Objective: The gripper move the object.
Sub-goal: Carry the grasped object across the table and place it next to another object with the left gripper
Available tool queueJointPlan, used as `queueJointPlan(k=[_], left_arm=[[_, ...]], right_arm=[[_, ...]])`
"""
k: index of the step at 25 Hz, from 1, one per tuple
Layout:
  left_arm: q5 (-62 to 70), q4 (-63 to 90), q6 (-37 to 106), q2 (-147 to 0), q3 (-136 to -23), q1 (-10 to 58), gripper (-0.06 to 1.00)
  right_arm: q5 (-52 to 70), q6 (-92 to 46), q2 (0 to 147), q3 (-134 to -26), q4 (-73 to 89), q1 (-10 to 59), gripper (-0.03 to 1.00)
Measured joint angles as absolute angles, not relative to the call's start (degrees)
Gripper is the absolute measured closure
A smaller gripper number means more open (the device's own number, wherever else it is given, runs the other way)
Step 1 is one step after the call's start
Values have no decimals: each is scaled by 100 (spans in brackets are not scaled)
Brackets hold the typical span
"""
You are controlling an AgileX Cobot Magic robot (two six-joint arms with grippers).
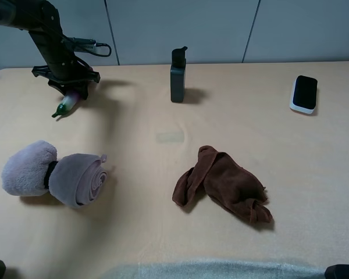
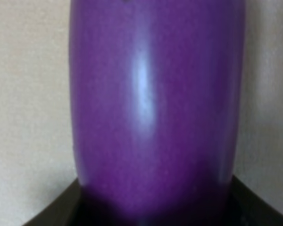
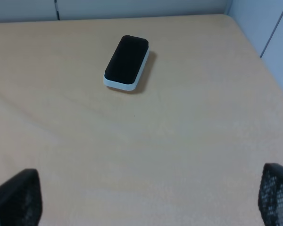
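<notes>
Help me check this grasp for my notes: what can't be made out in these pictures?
1. Exterior high: the left gripper covers most of the eggplant; where its jaws touch it is hidden.
2. Left wrist: the eggplant fills the blurred view; its stem is cut off.
3. Right wrist: the right gripper shows only two fingertips at the edge.
4. Exterior high: the black-and-white device is too small to identify.
</notes>
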State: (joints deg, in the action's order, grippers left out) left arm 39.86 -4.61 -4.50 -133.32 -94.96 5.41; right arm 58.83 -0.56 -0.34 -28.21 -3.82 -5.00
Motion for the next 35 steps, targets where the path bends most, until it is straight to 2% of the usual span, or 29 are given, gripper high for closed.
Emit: queueJointPlan(k=[9,24,35], left_arm=[[4058,-461,-464,-13251,-9544,541,47],[5673,-455,-464,-13173,-10692,559,47],[6162,-390,-477,-12846,-10828,870,47]], right_arm=[[5883,-56,-34,-2821,-382,-500,28],[5883,-56,-34,-2821,-382,-500,28],[5883,-56,-34,-2821,-382,-500,28]])
